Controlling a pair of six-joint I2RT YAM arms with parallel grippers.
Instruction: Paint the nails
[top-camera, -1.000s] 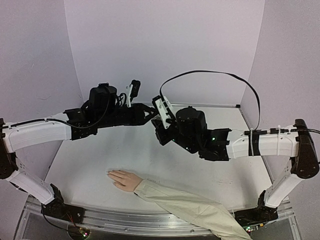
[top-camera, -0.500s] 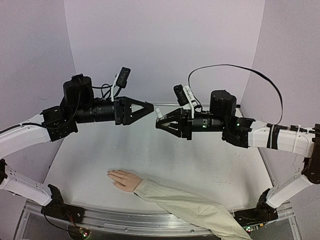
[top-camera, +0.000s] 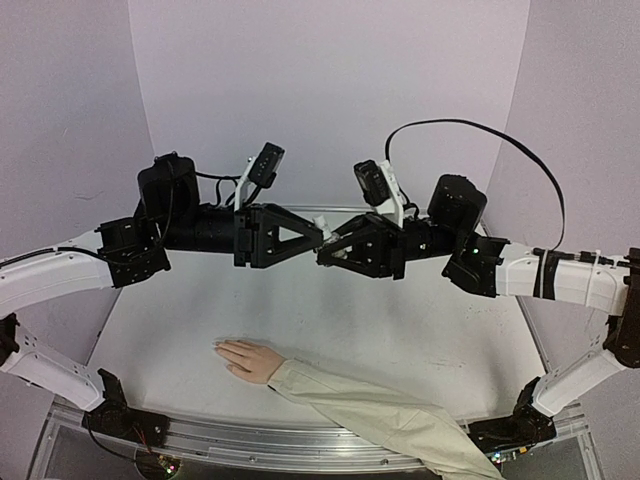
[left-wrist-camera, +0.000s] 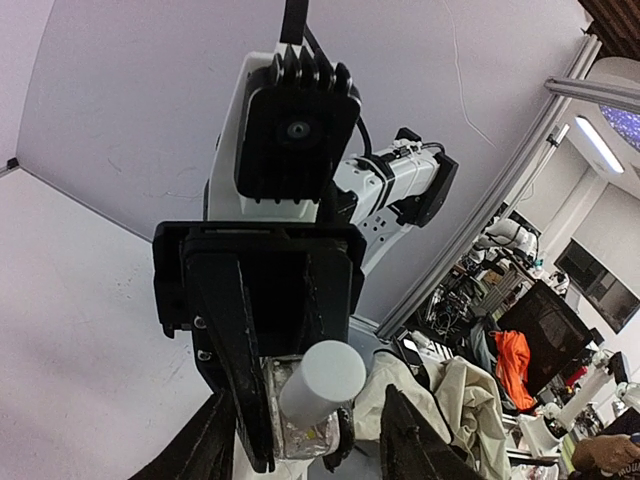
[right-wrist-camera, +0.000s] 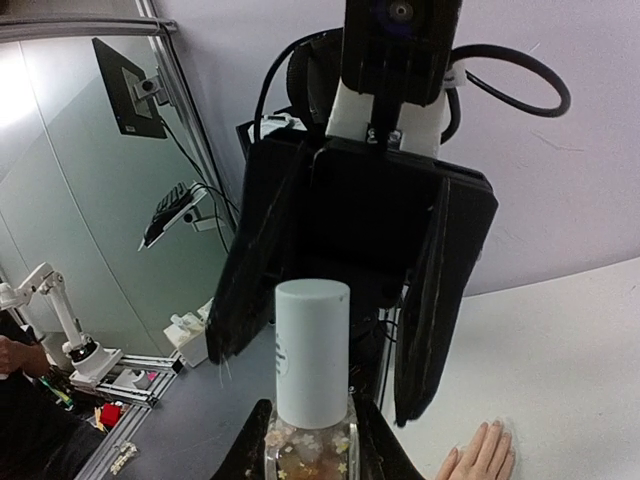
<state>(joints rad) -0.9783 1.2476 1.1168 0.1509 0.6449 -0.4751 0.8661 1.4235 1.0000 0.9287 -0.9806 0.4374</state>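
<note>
1. Clamping the small clear bottle (right-wrist-camera: 305, 440) by its body, the right gripper (right-wrist-camera: 308, 452) points the white cap (right-wrist-camera: 312, 350) toward the other arm.
2. Spread wide, the left gripper (left-wrist-camera: 305, 400) straddles that cap with its fingers apart from it.
3. Lower centre-left in the top view, the mannequin hand (top-camera: 250, 358) lies flat on the table (top-camera: 420, 320). Its nails (top-camera: 221, 347) point left and are too small to make out.

Nails (top-camera: 221, 348) tiny, skin-tone, barely distinguishable; on mannequin hand (top-camera: 252, 360) lying flat, fingers pointing left, nr front edge

Bright, even light; soft shadows, sharp focus.
</note>
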